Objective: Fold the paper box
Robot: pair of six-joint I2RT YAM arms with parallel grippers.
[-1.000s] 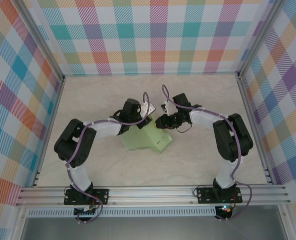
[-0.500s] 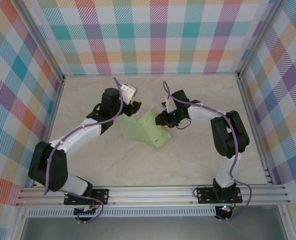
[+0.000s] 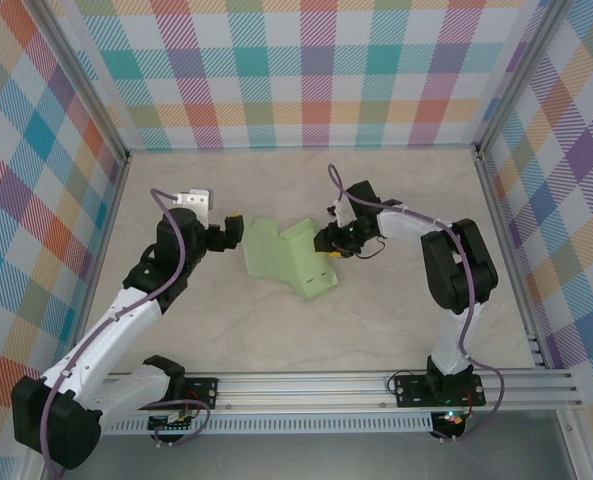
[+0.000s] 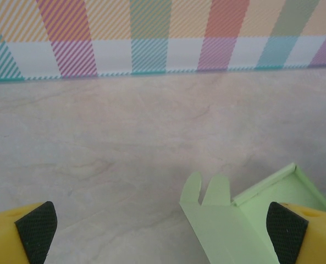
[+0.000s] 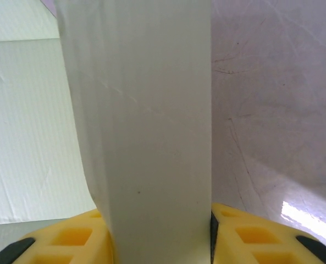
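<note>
A: Green paper box (image 3: pixel 281 258), where is it lying?
B: Central on the table (image 3: pixel 396 320), long axis from far-left to near-right. Right gripper (image 3: pixel 328 245) pinches its flap; left gripper (image 3: pixel 228 231) stands spread wide beside its left end.

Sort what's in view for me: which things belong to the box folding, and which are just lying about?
Part of the job:
- paper box, partly folded
- right tool, closed on one of its flaps
- left tool, open at its left edge

Not part of it (fixtures, not loose items):
- table
- checked walls
- aluminium frame rail
</note>
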